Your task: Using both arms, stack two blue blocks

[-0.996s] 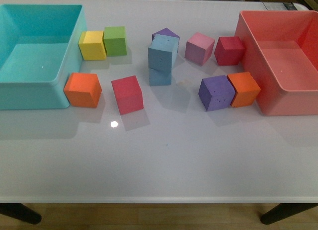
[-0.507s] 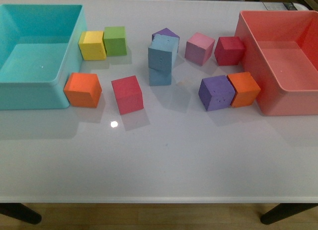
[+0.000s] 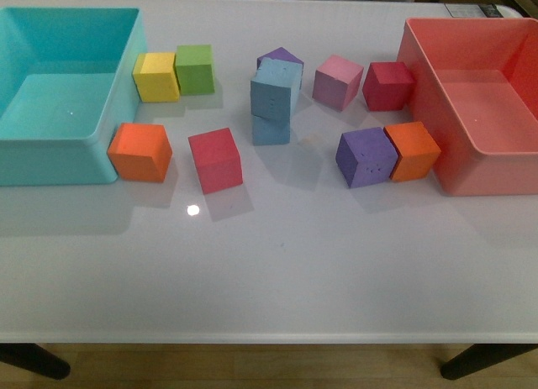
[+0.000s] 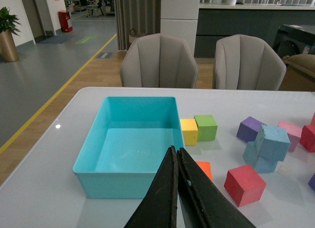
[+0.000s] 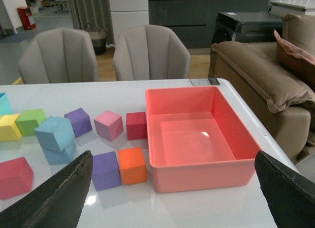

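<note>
Two blue blocks stacked at tabletop (image 3: 277, 271) centre, upper block (image 3: 275, 88) skewed on lower block (image 3: 271, 130), purple cube (image 3: 282, 58) close behind at 12 o'clock. Left hand (image 4: 177, 161) closed, empty. Right hand (image 5: 172, 188) spread wide, empty.

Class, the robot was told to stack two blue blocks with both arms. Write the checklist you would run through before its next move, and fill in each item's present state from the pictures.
1. Upper blue block sits on lower blue block: ok.
2. Stack squarely aligned: not ok; the upper block is twisted and overhangs the lower one.
3. Left gripper clear of the stack: ok; it is shut, empty, and hangs near the teal bin.
4. Right gripper clear of the stack: ok; its fingers are wide open, holding nothing.
5. Neighbours clear of the stack: cannot tell; the purple cube stands close behind, and a gap is not visible.
6. Arms out of the front view: ok.
</note>
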Controlling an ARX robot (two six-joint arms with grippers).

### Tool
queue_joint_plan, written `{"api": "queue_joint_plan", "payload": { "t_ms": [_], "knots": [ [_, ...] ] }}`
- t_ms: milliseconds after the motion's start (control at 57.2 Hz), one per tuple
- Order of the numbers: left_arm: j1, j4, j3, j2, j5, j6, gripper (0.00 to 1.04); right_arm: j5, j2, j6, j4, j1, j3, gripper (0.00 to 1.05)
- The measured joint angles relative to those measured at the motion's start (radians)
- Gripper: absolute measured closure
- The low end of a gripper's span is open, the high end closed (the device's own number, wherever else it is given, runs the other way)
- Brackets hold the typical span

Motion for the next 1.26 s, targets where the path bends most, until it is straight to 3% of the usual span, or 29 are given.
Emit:
{"api": "queue_joint_plan", "payload": {
  "t_ms": [87, 594, 1258],
  "knots": [
    [0.000, 0.000, 0.000, 0.000, 0.000, 0.000, 1.01, 0.000, 0.000, 0.000, 0.000, 0.000, 0.000, 0.09],
    [0.000, 0.000, 0.000, 0.000, 0.000, 0.000, 0.08, 0.000, 0.000, 0.000, 0.000, 0.000, 0.000, 0.09],
    [0.000, 0.000, 0.000, 0.000, 0.000, 0.002, 0.09, 0.000, 0.000, 0.000, 0.000, 0.000, 0.000, 0.09]
  ]
}}
